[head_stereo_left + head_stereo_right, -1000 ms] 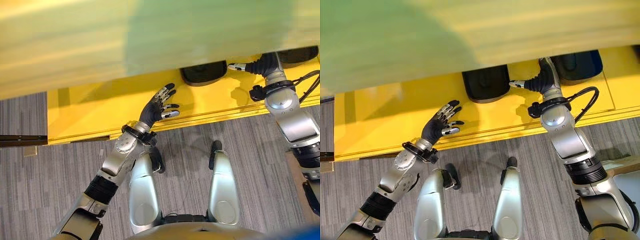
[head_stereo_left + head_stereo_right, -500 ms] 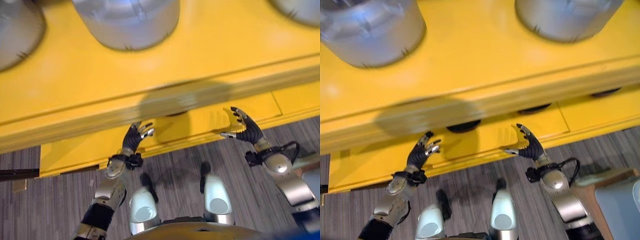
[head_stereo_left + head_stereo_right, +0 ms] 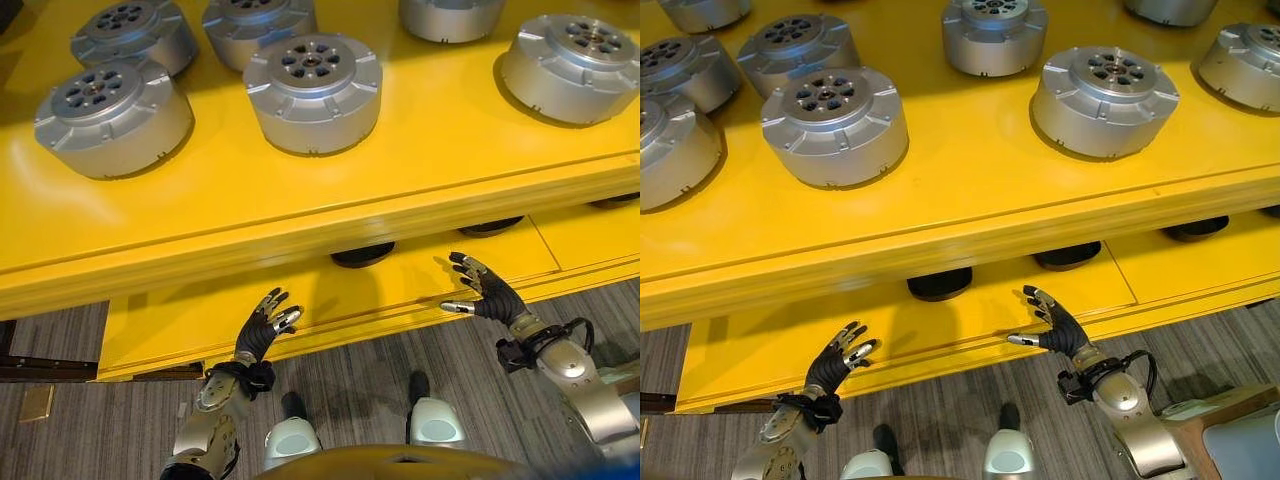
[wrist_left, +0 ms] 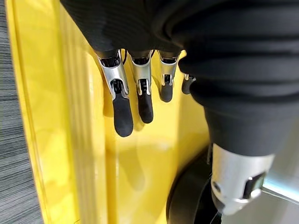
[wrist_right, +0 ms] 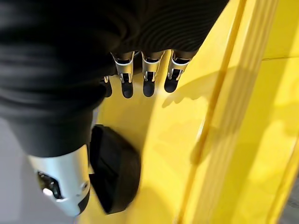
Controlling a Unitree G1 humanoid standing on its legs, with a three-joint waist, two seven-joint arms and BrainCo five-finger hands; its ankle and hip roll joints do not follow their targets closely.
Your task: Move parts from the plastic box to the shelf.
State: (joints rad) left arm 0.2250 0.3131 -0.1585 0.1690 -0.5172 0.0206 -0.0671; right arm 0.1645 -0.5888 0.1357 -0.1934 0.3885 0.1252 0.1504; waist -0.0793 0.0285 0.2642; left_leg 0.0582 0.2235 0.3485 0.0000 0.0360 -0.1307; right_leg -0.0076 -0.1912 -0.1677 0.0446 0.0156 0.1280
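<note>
So, both hands are seen held out over the lower tier of the yellow shelf [image 3: 200, 250], and nothing is gripped in either one. The left hand [image 3: 262, 330] is raised with its fingers [image 4: 123, 112] spread and relaxed, palm toward the shelf edge, above the lower board without touching it as far as can be told. The right hand [image 3: 485, 296] is held the same way further along, fingers apart and loosely straight, thumb stuck out to the side.

The parts, silver round housings with a ring of holes on top, are lined up on the upper tier. One silver part [image 3: 313, 88] is set near the middle of that tier, another silver part [image 3: 112, 116] sits toward the robot's left, and a third [image 3: 572, 63] is placed off to the right, with more behind them. Under the upper tier, dark trays with rounded ends are tucked in on the lower board, one just ahead of each hand.
</note>
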